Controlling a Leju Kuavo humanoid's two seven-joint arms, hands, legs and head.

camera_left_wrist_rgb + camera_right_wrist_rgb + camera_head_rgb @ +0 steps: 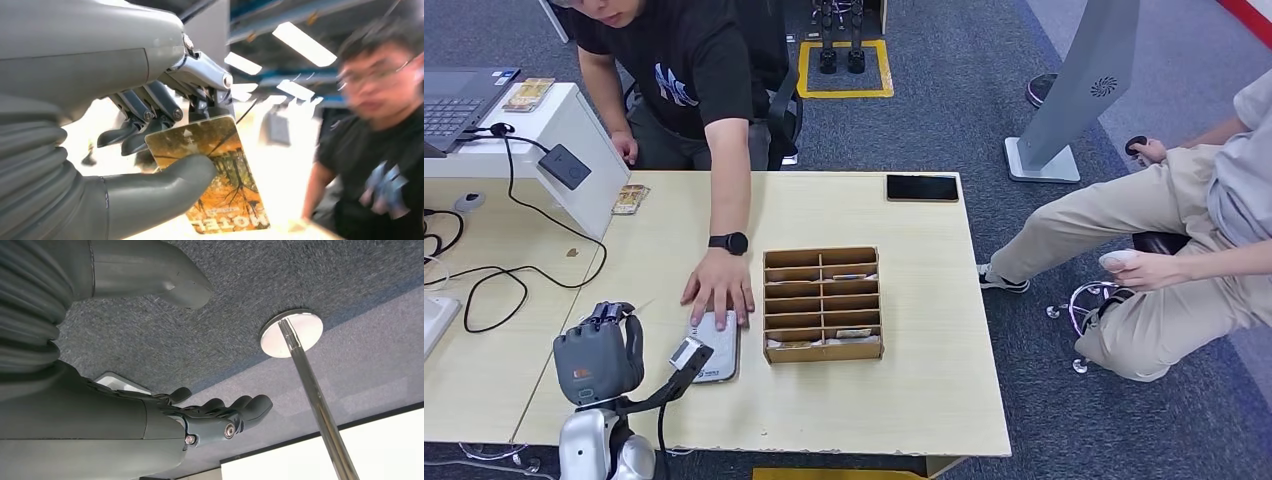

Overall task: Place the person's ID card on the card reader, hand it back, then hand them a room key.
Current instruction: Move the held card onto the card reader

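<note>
Left robot hand [165,150] pinches a card [215,175], likely the room key; handover step. Next: reach toward the person [719,285]. Right robot hand [220,415] hangs released.

people [694,90]: 2 | laptop [459,100]: 1 | wooden organizer [822,303]: 1 | black phone [921,187]: 1

Your desk [924,400], light wood: wooden slotted box [823,304] mid, card reader [715,347] just left of it, black phone [922,187] at far edge, white stand [574,150] w/ cables [519,270] left.
</note>
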